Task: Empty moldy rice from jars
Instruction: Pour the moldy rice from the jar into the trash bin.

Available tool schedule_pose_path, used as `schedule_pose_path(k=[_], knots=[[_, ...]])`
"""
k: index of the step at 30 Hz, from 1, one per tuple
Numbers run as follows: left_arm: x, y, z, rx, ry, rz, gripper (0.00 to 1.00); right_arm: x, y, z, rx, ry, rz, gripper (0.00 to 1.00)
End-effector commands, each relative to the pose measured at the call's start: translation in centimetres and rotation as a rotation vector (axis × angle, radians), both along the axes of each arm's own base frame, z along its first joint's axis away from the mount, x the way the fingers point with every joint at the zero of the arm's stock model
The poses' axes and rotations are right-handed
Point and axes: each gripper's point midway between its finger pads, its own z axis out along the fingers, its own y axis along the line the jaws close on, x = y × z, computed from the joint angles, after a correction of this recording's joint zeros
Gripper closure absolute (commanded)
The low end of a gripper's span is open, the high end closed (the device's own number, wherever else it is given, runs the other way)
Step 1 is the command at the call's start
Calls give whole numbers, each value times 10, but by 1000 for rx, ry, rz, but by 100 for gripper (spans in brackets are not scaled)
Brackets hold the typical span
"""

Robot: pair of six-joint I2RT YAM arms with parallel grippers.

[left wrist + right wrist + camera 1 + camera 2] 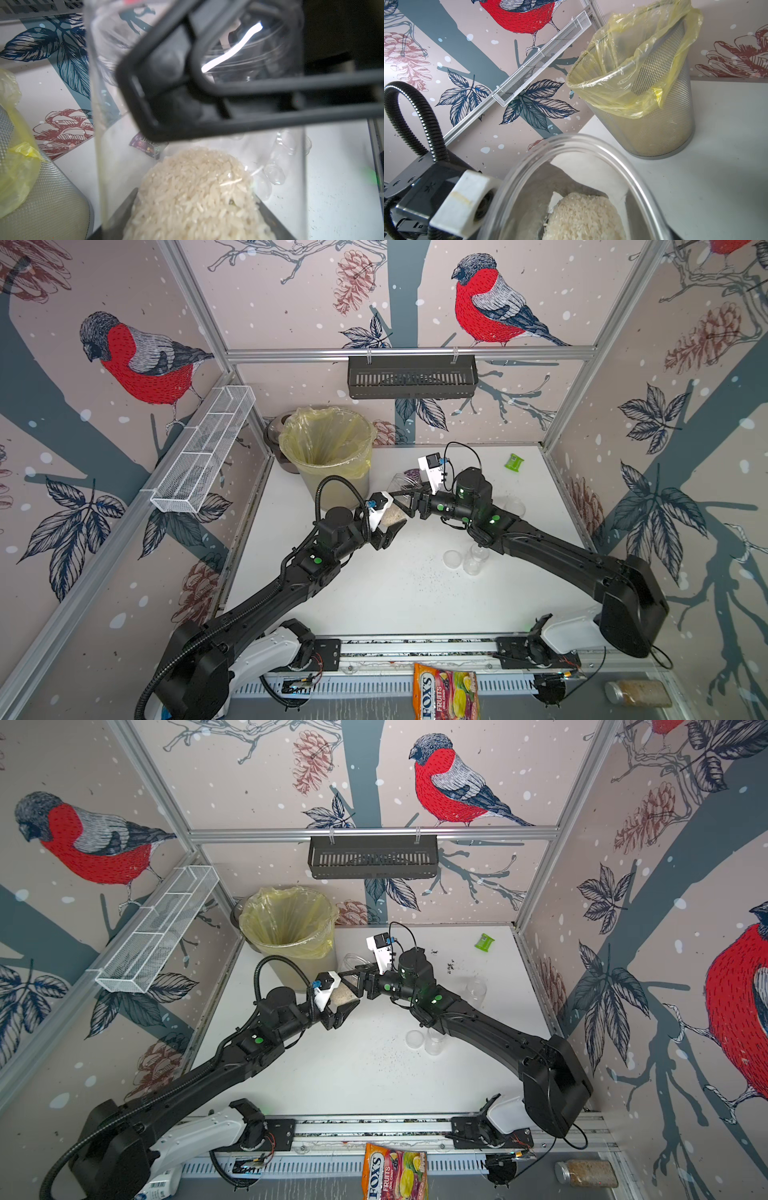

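Where right claw (406, 501) crosses, jar (108, 124) mouth blurred

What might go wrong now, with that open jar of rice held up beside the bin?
1. The wide jar, in the left gripper, is open and tilted over the table, not the bin; rice may spill short.
2. The right gripper crowds the jar's mouth and might knock it loose.
3. The right arm passes close to the empty slim jar and could topple it.
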Motion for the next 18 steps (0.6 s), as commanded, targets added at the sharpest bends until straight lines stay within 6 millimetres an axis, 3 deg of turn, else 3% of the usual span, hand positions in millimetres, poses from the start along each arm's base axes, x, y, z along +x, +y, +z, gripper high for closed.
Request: schedule_pose_path(k=[1, 6, 10, 11, 18], knots=[[2, 2, 30, -83, -100, 22, 54, 4, 0, 0, 14, 31, -24, 29], [2, 9, 31, -97, -125, 53, 38, 12, -1, -4, -2, 68, -66, 34], [3, 11, 31, -104, -137, 68, 18, 17, 0, -4, 8, 111, -87, 38], [3, 11, 32, -105, -139, 68, 3, 17, 0, -2, 18, 118, -91, 39], [4, 13, 35, -127, -169, 80, 1, 29, -1, 3, -1, 166, -150, 39]])
